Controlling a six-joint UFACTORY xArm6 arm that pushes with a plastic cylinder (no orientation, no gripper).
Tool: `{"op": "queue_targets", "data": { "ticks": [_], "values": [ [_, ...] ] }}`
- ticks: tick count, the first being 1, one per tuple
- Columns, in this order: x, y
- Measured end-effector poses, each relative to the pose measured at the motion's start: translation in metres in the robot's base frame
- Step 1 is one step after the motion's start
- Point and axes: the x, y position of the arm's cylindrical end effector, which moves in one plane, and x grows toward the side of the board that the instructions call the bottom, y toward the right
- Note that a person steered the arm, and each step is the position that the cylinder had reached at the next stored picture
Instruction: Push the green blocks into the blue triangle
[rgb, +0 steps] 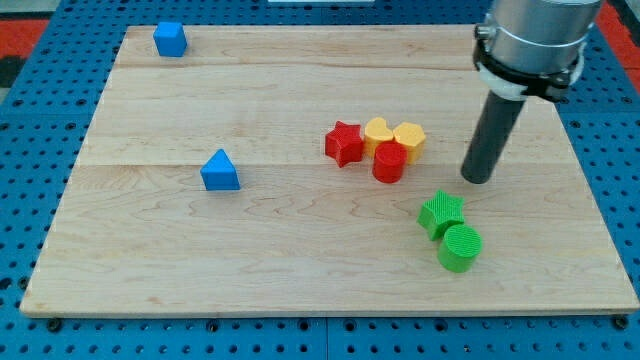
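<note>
A green star block (440, 212) and a green cylinder block (460, 247) lie touching at the board's lower right. The blue triangle block (220, 171) sits left of centre, far from them. My tip (478, 179) is on the board just above and to the right of the green star, a small gap apart from it. The rod rises to the arm's grey collar at the view's top right.
A red star (344, 143), a red cylinder (389, 162), a yellow heart (377, 132) and a yellow block (409, 138) cluster just left of my tip. A blue block (170, 39) sits at the top left. The wooden board (300, 270) lies on a blue pegboard.
</note>
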Motion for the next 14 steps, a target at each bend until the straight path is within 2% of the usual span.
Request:
{"op": "queue_targets", "data": {
  "ticks": [1, 2, 3, 4, 6, 8, 9, 10, 12, 13, 14],
  "values": [
    [0.006, 0.029],
    [0.034, 0.049],
    [0.056, 0.034],
    [0.06, -0.017],
    [0.057, -0.221],
    [0.03, -0.196],
    [0.023, -0.271],
    [0.029, -0.285],
    [0.039, -0.07],
    [0.061, 0.037],
    [0.112, 0.014]
  ]
}}
